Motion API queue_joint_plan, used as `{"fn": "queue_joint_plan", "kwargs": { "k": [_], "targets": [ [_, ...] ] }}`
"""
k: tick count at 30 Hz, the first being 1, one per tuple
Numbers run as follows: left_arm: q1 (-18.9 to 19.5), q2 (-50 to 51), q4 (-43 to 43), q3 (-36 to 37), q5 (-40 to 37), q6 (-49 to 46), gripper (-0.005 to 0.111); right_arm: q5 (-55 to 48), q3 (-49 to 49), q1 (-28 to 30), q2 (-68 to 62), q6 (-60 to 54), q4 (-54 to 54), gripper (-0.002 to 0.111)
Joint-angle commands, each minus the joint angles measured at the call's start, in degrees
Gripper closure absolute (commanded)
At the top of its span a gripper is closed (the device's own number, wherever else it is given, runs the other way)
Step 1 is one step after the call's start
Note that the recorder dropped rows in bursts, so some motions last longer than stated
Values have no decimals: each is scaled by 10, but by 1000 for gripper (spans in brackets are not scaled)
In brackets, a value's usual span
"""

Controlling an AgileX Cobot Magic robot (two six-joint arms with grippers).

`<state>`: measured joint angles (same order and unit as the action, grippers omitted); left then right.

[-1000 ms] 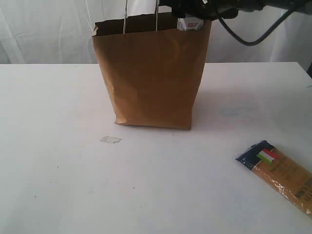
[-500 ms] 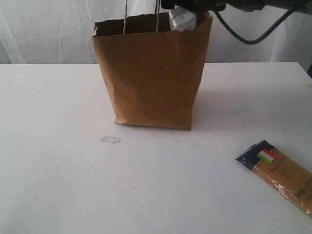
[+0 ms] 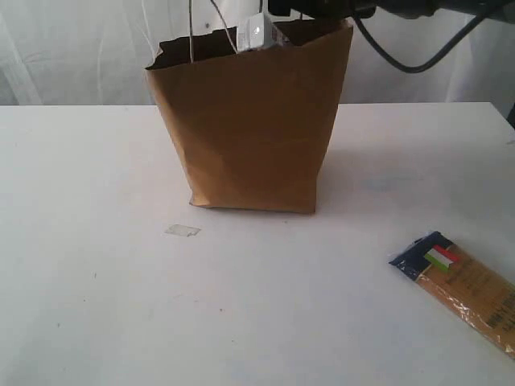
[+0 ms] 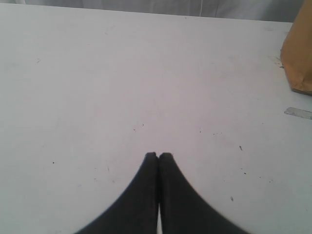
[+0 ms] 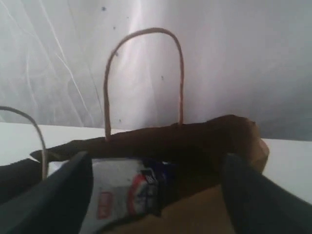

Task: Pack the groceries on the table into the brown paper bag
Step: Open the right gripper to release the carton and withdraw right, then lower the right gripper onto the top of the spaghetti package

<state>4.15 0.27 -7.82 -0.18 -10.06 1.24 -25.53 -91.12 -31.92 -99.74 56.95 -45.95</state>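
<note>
Right gripper (image 5: 155, 168) poised over the mouth of the brown paper bag (image 3: 249, 129), its dark fingers (image 5: 58, 200) spread apart. Between them, tilted at the bag's ragged rim, lies the small white-blue carton (image 5: 122, 197); it sits against one finger, and a gap of dark bag interior separates it from the other. The carton bears a red patch and a red-and-blue emblem; its lettering is too blurred to read. Just beyond the fingers a thin twisted handle (image 5: 181, 78) stands upright from the far rim, with a white curtain (image 3: 72, 48) behind. What else the bag holds is hidden in shadow. Well away from this gripper, on the white table (image 3: 96, 289), lies the long pasta packet (image 3: 467, 291), marked with a small green-white-red flag label; its dark print cannot be made out. Left gripper (image 4: 158, 156) hangs low over bare tabletop with its two black fingers pressed together and nothing between them; ahead of it and off to one side lie a small clear scrap of tape (image 4: 298, 112) and, beyond that, a lower corner of the bag.
</note>
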Motion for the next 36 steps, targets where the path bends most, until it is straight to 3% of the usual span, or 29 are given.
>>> {"fn": "queue_joint_plan", "kwargs": {
  "k": [1, 19, 24, 29, 36],
  "targets": [
    [-3, -3, -6, 2, -1, 0, 107, -17, -2, 5, 3, -2, 1, 40],
    [-3, -3, -6, 2, -1, 0, 107, -101, -2, 5, 23, -7, 8, 40],
    [-3, -3, -6, 2, -1, 0, 107, -185, -2, 4, 77, -215, 86, 40],
    [-3, -3, -6, 2, -1, 0, 107, -444, -1, 5, 111, -377, 113, 40],
    [-3, -3, -6, 2, -2, 0, 107, -444, 72, 14, 128, -443, 107, 40]
  ]
}}
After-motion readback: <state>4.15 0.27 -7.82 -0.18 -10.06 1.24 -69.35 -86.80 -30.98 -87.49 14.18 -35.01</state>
